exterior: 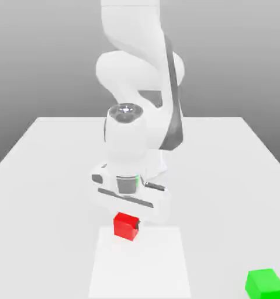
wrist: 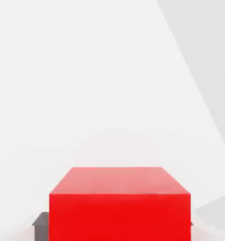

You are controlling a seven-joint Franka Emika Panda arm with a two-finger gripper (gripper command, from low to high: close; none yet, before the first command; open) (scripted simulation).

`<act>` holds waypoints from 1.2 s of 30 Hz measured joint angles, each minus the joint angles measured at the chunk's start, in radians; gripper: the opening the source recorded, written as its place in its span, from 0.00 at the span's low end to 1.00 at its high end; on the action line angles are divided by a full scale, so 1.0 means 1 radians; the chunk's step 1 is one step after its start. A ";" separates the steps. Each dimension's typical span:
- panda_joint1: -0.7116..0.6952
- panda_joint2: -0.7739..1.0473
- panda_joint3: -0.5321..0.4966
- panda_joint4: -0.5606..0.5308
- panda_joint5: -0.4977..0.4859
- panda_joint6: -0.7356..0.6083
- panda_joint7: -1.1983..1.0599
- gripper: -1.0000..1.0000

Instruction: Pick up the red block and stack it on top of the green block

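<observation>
The red block point(exterior: 125, 226) rests on the white table point(exterior: 48, 175), near the front and a little toward the exterior view's left of centre. My gripper point(exterior: 128, 222) reaches straight down over it, its jaws shut on the block's two sides. In the hand view the red block point(wrist: 119, 207) looms large and close, with a dark fingertip point(wrist: 40, 220) pressed against one side. The green block point(exterior: 265, 284) sits apart on the table, at the front corner on the exterior view's right.
The arm's white body point(exterior: 136, 117) rises behind the red block and hides the middle of the table. A paler rectangular patch point(exterior: 139, 266) lies on the table in front of the red block.
</observation>
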 joint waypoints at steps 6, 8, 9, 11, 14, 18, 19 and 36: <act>0.001 -0.204 0.012 -0.028 0.045 -0.176 -0.032 0.00; 0.018 -0.252 0.009 -0.023 0.062 -0.229 -0.064 0.00; 0.037 -0.250 0.011 -0.002 0.075 -0.248 -0.105 0.00; 0.076 -0.227 0.022 0.054 0.102 -0.281 -0.205 0.00; 0.141 -0.176 0.050 0.149 0.125 -0.325 -0.357 0.00; 0.208 -0.103 0.079 0.278 0.123 -0.382 -0.541 0.00; 0.218 -0.085 0.088 0.311 0.117 -0.396 -0.584 0.00; 0.368 0.278 0.181 0.706 -0.114 -0.443 -0.977 1.00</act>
